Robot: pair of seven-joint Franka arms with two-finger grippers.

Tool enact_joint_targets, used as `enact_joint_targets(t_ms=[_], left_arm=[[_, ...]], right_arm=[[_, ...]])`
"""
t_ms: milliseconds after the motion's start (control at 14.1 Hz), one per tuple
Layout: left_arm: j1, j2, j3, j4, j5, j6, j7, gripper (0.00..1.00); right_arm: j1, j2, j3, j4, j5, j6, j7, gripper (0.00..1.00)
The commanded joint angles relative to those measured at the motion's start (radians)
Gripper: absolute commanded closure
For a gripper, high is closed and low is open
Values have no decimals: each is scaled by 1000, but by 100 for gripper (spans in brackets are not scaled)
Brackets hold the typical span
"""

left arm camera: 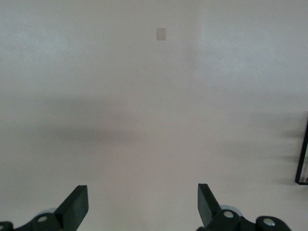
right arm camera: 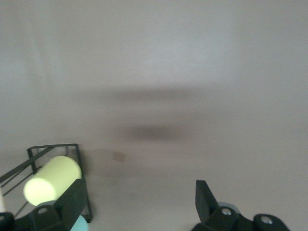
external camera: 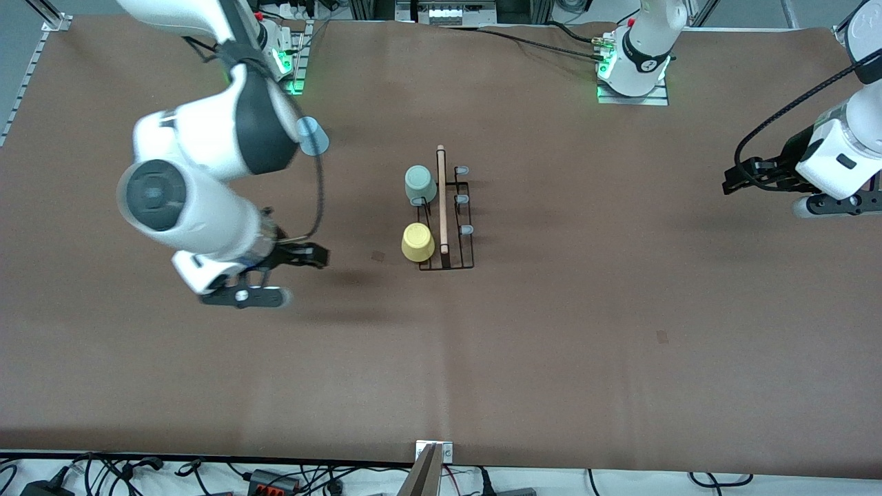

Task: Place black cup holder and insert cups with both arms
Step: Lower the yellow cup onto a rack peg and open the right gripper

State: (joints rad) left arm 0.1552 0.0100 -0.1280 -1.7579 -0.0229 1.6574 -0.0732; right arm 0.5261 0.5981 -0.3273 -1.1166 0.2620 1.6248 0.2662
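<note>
Right gripper (external camera: pixel 303 256) hung open beside the black cup holder (external camera: pixel 448 234); only its wrist view showed the yellow cup (right arm camera: pixel 50 180) close by. Left gripper (left arm camera: pixel 143 204) waited open.

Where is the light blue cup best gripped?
Across its tapered side wall, jaws descending from above: the light blue cup sits alone on the table toward the right arm's end, partly under the right arm. The open right gripper likely suits.

Two large white jointed robot arms, the right arm (external camera: pixel 207 165) and the left arm (external camera: pixel 837 155), have glossy rounded shells with dark grey-black bands at the joints. A round grey cap closes the right arm's elbow. Black cables loop along both forearms. Each white base near the brown table's (external camera: pixel 551 344) edge glows green.
</note>
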Motion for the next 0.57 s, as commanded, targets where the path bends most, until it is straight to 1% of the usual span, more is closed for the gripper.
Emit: enact_joint_targets(t_ms=[0,142,212,283,354,425,496], left_arm=[[56,33,-1,28,-38,-21,123,0],[119,83,-2,34,-103,-21,252,0],[122,84,-10,43,-107,-10,234,0],[122,85,-15,73,-103,-8,198,0],[116,96,-15,109,-101,-19,169,0],[115,108,-15,121,-101,-21,164,0],[115,108,-15,126,-101,-21,158,0]], right_arm=[[-89,-32,13,-11,-4,-54,-50,0],[-179,-67,28,-14,-6,-57,-45,0],[-228,-84,43,-14,-15,-66,-45,0],[-268,-95,57,-14,-36,-68,-57,0],[-297,-115,77,-19,-82,-66,-97,0],[-331,-132,106,-26,-114,-65,-128,0],[-398,-159,161,-49,-139,-56,-134,0]])
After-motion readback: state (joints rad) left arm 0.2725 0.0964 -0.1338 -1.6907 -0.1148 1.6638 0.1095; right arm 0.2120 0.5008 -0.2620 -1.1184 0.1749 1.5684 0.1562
